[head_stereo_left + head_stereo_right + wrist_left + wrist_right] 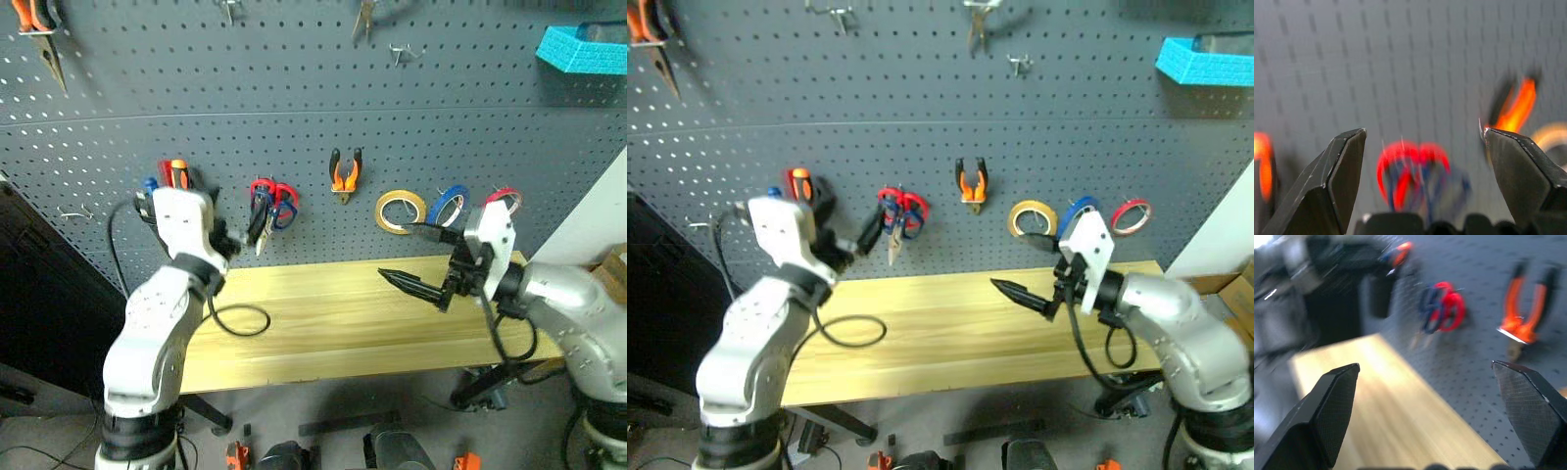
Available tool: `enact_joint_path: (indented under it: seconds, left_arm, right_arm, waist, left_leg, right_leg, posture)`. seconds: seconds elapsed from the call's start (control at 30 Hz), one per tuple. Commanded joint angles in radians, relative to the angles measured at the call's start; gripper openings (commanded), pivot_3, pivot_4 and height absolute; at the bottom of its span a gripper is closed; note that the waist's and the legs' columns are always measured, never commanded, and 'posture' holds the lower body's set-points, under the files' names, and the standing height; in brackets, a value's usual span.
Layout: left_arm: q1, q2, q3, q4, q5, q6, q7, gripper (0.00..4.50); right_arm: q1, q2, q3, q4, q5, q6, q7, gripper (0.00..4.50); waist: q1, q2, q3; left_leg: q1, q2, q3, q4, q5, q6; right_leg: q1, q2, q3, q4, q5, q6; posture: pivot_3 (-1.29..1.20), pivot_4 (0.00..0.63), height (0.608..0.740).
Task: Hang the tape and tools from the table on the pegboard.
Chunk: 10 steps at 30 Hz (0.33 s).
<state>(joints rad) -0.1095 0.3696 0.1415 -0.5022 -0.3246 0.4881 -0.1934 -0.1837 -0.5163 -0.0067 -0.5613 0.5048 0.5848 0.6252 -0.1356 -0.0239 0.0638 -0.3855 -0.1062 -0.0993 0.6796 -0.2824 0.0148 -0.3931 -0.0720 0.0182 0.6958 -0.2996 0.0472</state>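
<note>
Left eye view: the table (343, 323) lies bare, with open room across it. On the pegboard (294, 88), the pliers (344, 174) hang at 12 o'clock, the scissors (266, 211) at 10, the tape (400, 211) at 2. Left gripper (257, 223) released just before the scissors. Right gripper (411, 257) released over the table's 2 o'clock edge.
</note>
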Motion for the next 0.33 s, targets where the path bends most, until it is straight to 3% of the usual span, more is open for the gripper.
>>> enact_joint_path:
  seconds: [0.03, 0.17, 0.33]
  left_arm:
    - [0.082, -0.012, -0.013, 0.045, 0.065, -0.114, -0.017, 4.13]
    - [0.155, -0.073, -0.006, 0.142, 0.079, -0.178, -0.006, 4.13]
    - [0.169, -0.102, -0.011, 0.280, 0.159, -0.326, 0.014, 4.13]
  right_arm:
    - [0.056, 0.081, 0.046, 0.077, -0.127, -0.144, -0.096, 4.50]
    - [0.101, 0.147, 0.045, 0.232, -0.245, -0.292, -0.170, 4.50]
    - [0.109, 0.168, 0.023, 0.402, -0.331, -0.440, -0.220, 4.50]
  waist:
    - [0.008, 0.002, -0.002]
    - [0.031, 0.008, -0.009]
    - [0.054, 0.010, -0.018]
  left_leg:
    - [0.005, 0.000, 0.000, 0.000, -0.001, 0.001]
    - [0.025, 0.000, -0.003, -0.002, -0.003, 0.004]
    - [0.024, 0.000, -0.004, -0.002, -0.002, 0.004]
  right_leg:
    - [0.005, 0.000, 0.000, -0.001, 0.000, 0.000]
    - [0.025, 0.002, -0.002, -0.015, 0.001, 0.002]
    - [0.025, 0.002, -0.003, -0.015, 0.001, 0.002]
  posture:
    - [-0.17, 0.012, 0.740]
    - [-0.16, 0.000, 0.740]
    - [-0.16, 0.000, 0.740]
